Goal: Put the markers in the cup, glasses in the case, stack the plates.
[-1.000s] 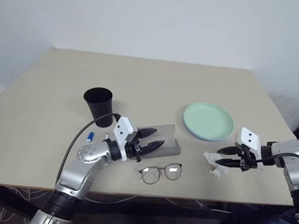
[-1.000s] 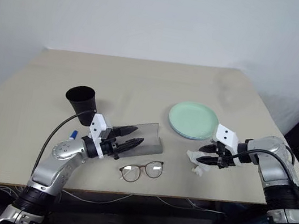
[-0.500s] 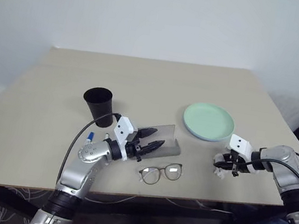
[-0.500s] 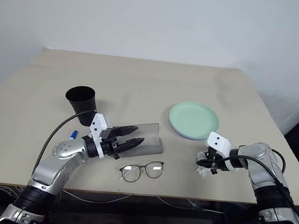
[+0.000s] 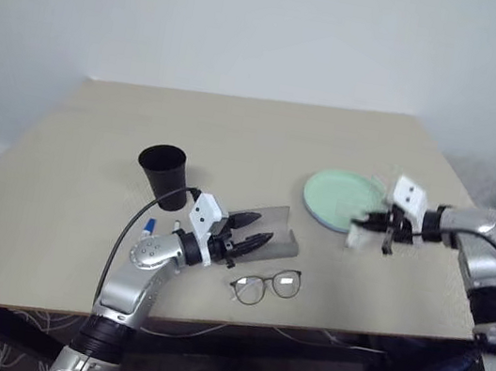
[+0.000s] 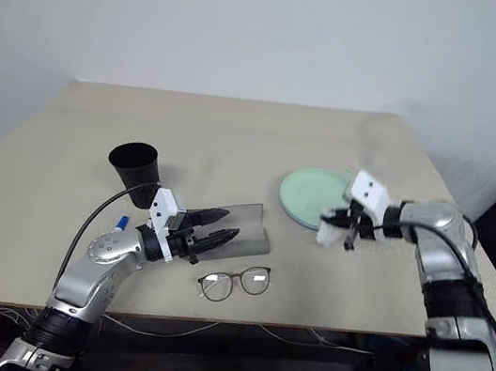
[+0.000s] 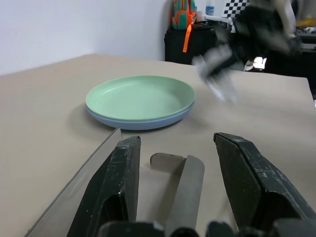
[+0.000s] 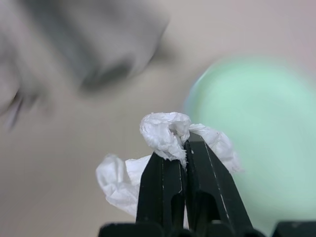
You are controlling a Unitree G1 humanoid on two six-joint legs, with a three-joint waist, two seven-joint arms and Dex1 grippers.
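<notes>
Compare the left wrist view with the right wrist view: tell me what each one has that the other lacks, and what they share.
Left wrist view alone: the open left hand over the grey case, and the mint green plate stacked on the light blue plate.

Right wrist view alone: the right hand shut on the crumpled white tissue, up close.

Both: the beige table and the mint green plate.

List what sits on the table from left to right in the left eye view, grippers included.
Black cup → left gripper over the grey case → glasses → stacked plates → tissue held in the right gripper.
</notes>
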